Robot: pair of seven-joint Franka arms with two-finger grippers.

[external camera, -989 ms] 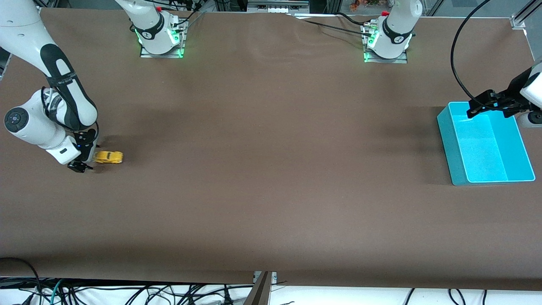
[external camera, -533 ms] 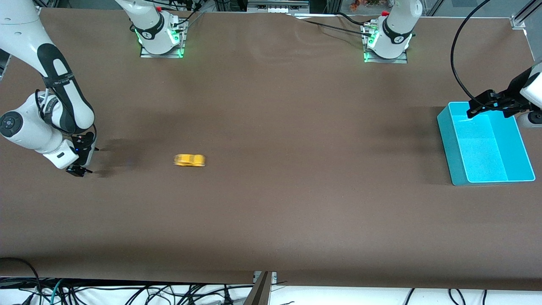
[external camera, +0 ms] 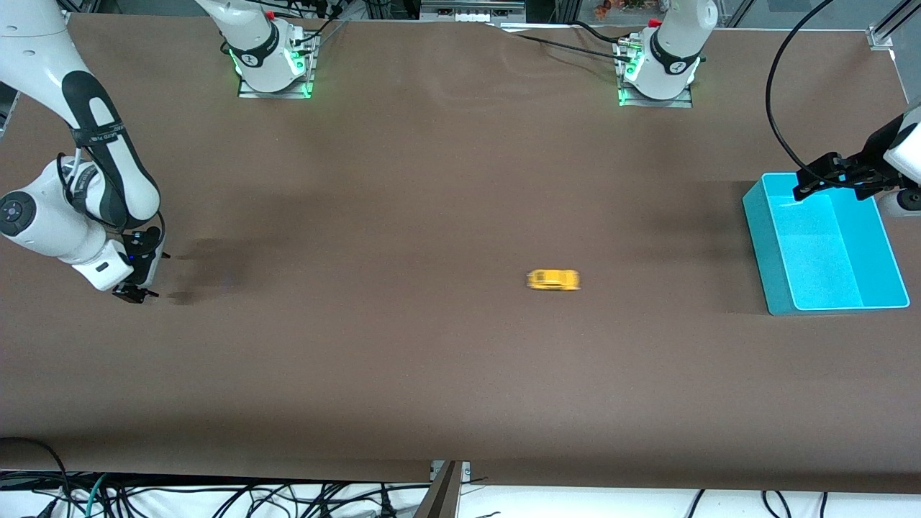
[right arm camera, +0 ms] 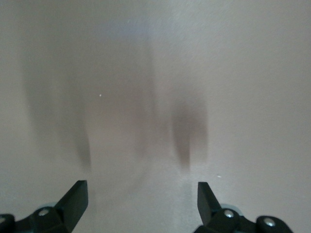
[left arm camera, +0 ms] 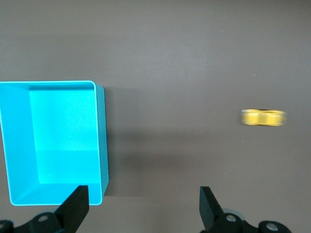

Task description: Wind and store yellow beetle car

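Since a second ago, yellow beetle car (external camera: 552, 280) ran from beside right gripper (external camera: 137, 275) to mid-table, blurred, free of both grippers. Right gripper low over table (external camera: 403, 374) at right arm's end, fingers spread, empty. Left gripper (external camera: 827, 176) waits over cyan bin (external camera: 763, 259), fingers spread, empty

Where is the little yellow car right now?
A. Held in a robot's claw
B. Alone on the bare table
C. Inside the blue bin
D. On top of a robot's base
B: the yellow beetle car sits on the brown table, apart from the cyan bin and both open grippers.
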